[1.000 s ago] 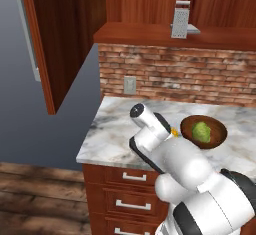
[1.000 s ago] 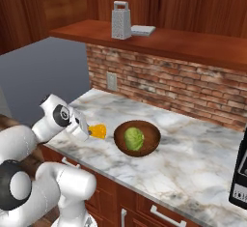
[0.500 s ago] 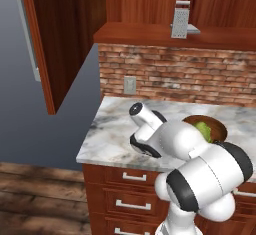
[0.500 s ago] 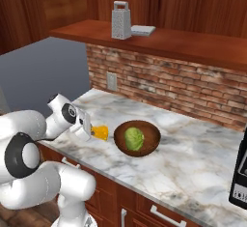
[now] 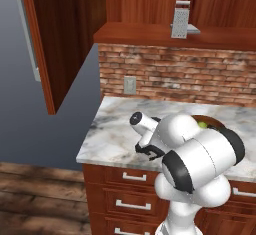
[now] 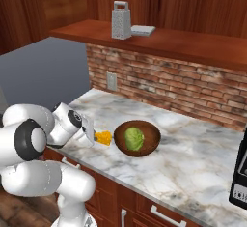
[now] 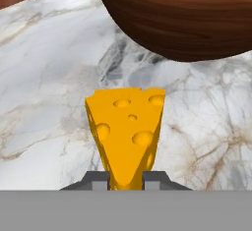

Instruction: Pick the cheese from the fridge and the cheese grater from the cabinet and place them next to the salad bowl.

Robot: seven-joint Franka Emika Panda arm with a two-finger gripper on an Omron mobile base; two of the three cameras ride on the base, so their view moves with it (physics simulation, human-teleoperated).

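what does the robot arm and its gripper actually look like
The arm is glossy white, built of rounded, bulbous segments with dark bands at the joints. Its wrist ends in a white cylinder with a dark cap. The gripper has two small dark grey finger tips. No cables show.

Free room & obstacles at the counter

Bare marble counter [image 6: 193, 144] was seen open to the right of the salad bowl [image 6: 137, 137] & twd the brick wall [image 6: 164, 83]. Passage ahead of the gripper [image 7: 125, 180] was blocked by the clamped cheese [image 7: 126, 129], w/ the bowl just beyond.
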